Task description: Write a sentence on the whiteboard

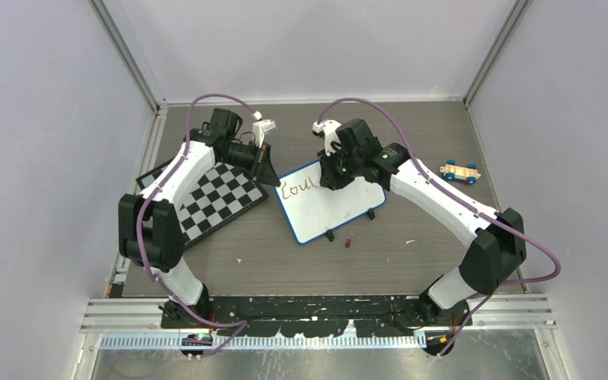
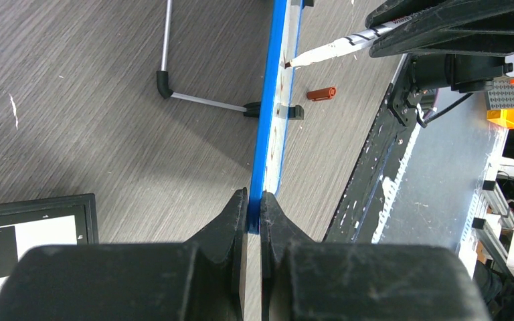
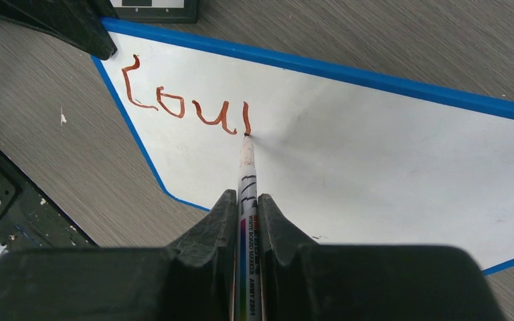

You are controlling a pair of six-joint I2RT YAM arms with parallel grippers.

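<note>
The whiteboard, blue-framed, is lying around the middle of the bench, a little toward the far edge, angled and resting on small black clip feet. The left gripper is clamping the board's thin blue frame at its far-left corner, its jaws closed on the edge. The right gripper is squeezing a whiteboard marker along the barrel, and the tip is touching the white surface just after the brownish-red letters "Cou" and one further stroke, the beginning of the sentence.

The board is looking light, thin and stiff, with a slick face, so it is likely to skid or tip under pen pressure. The frame edge, away from the writing, is probably the safest place to hold.

The marker's cap is lying near the board's near edge. A chessboard is sitting toward the left edge, and a toy car toward the right edge.
</note>
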